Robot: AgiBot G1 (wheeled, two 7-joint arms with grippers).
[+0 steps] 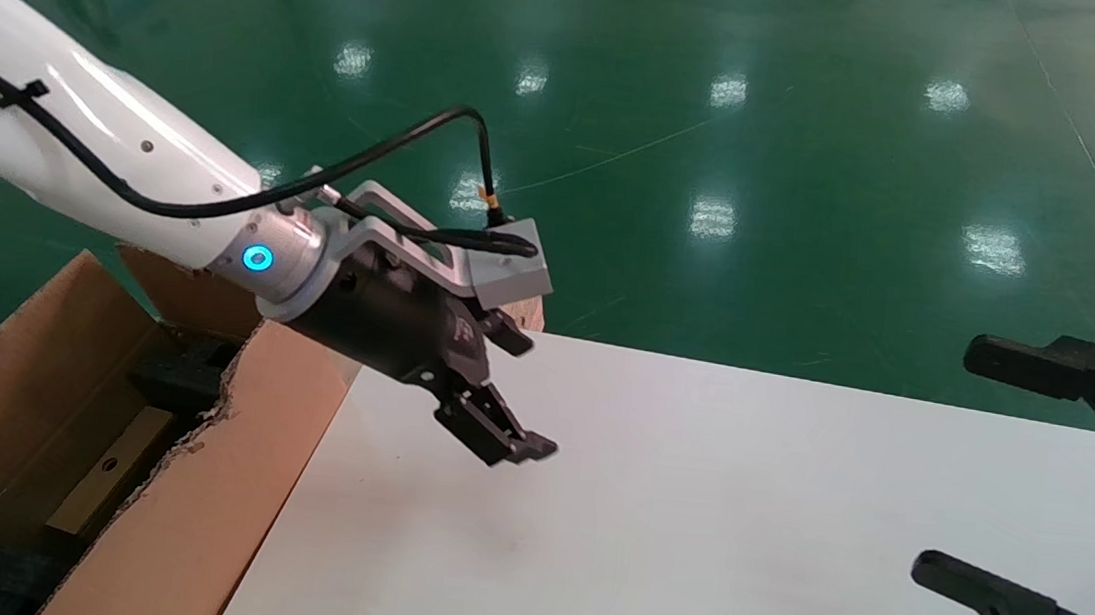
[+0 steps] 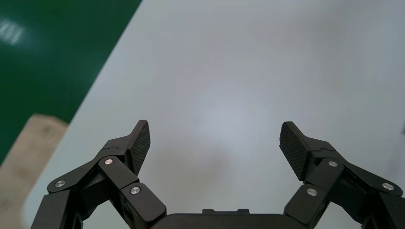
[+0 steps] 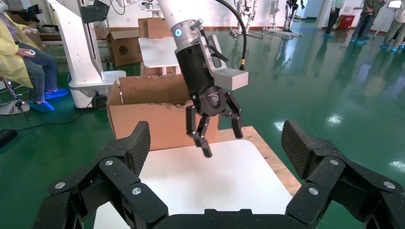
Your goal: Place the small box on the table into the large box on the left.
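left pincer (image 1: pixel 509 394) released, over table (image 1: pixel 688 522) edge | large box (image 1: pixel 186 514) beside | right pincer (image 1: pixel 1044 476) released

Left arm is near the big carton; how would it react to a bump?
The carton has ragged, torn flaps that would probably bend. Looking mostly hollow, it may slide. Left gripper hangs open beside it; right gripper idles far right.

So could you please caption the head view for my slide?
Open left gripper over the table, beside the large box; right gripper open.
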